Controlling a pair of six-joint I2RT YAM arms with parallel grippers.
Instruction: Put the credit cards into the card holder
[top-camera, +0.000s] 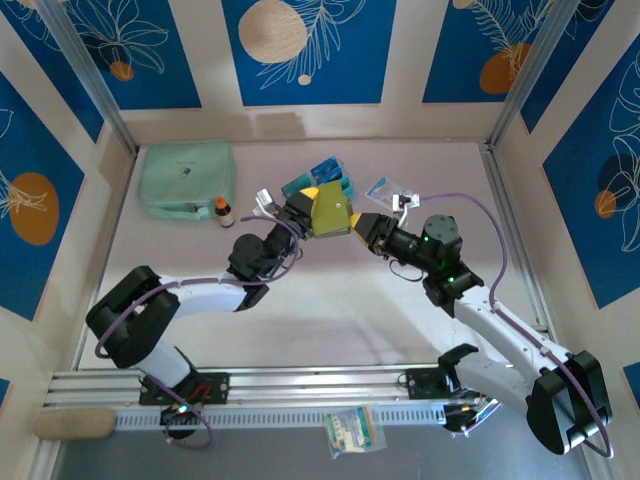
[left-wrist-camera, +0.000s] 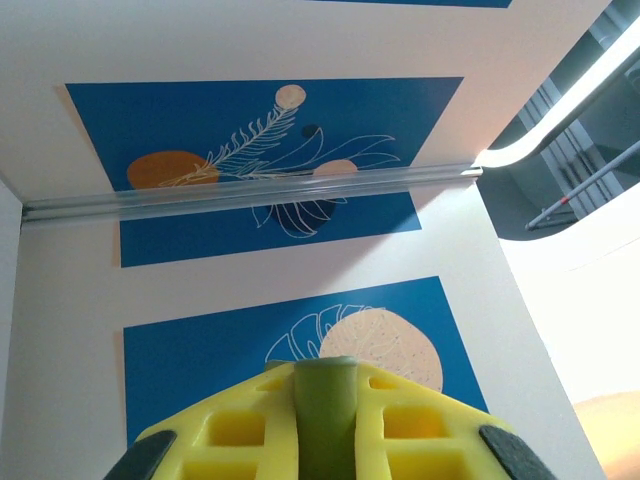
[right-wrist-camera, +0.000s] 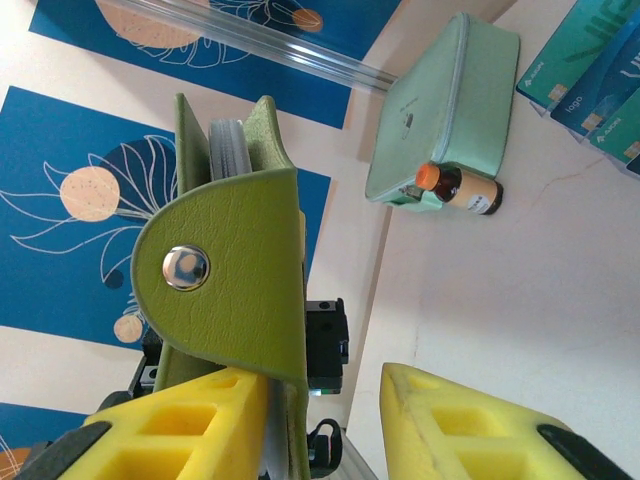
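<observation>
The small olive-green folding card holder (right-wrist-camera: 235, 270), with a pale round snap button (right-wrist-camera: 185, 268) on its flap, is held up off the pale table (top-camera: 330, 320) between the two arms.

The left gripper (left-wrist-camera: 325, 425) is clamped narrow on one edge of the card holder, a yellow padded finger on each face and the green leather wedged between them. On the opposite side of the card holder, the right gripper (right-wrist-camera: 325, 400) stands partly open. The snap flap lies against one of its fingers, while the other finger is apart from the flap with a clear gap. It looks to be touching the card holder rather than gripping it.

The card holder stands on edge, and pale pockets show between its leaves at the end far from the right gripper.

The thin teal and blue credit cards (top-camera: 322, 178) lie flat on the table in an overlapping fan. They are just beyond the card holder on the back-wall side, and none can be seen inside it.

Since the left arm is busy steadying the card holder, the right arm seems the freer one to fetch a card. It would have to reach past the card holder to do so, and the flap probably needs lifting first.

A mint-green zip pouch (top-camera: 187, 178) and a small brown bottle (top-camera: 223, 210) sit well off to the left arm's side of the card holder.
</observation>
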